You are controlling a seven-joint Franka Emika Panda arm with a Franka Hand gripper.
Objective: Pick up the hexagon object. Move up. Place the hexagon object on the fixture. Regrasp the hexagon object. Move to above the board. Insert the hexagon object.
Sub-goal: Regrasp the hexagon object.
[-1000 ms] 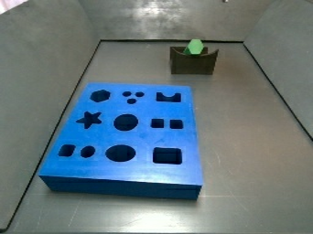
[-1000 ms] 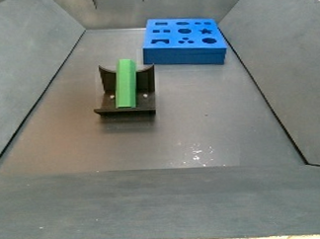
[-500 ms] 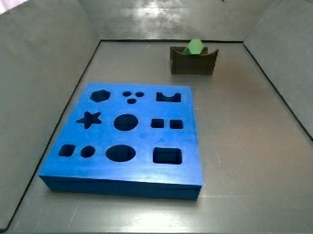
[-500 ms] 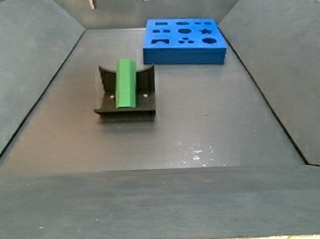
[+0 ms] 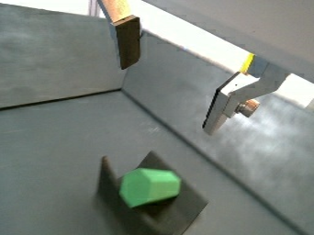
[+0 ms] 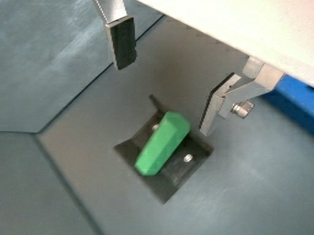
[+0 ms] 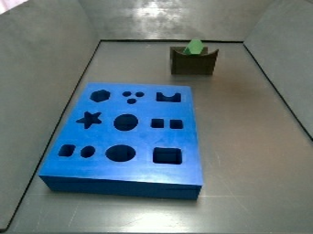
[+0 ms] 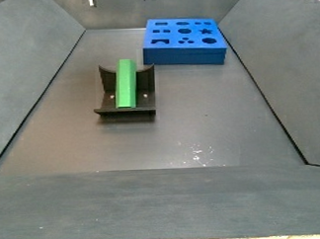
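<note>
The hexagon object (image 6: 162, 144) is seen lying in the notch of the fixture (image 6: 186, 173), at the centre of the frame. The gripper (image 6: 172, 78) is held spread and empty above it. The bar is judged light, stiff and smooth; it should be taken mid-length, across flat faces.

We saw the gripper (image 6: 172, 83) hanging well above the fixture (image 6: 166, 165), jaws wide apart with nothing between them, so the drop to the hexagon object (image 6: 161, 144) lay unobstructed. The board (image 8: 185, 42) stood well apart from the fixture (image 8: 124, 93), with bare floor (image 8: 190, 130) between them
</note>
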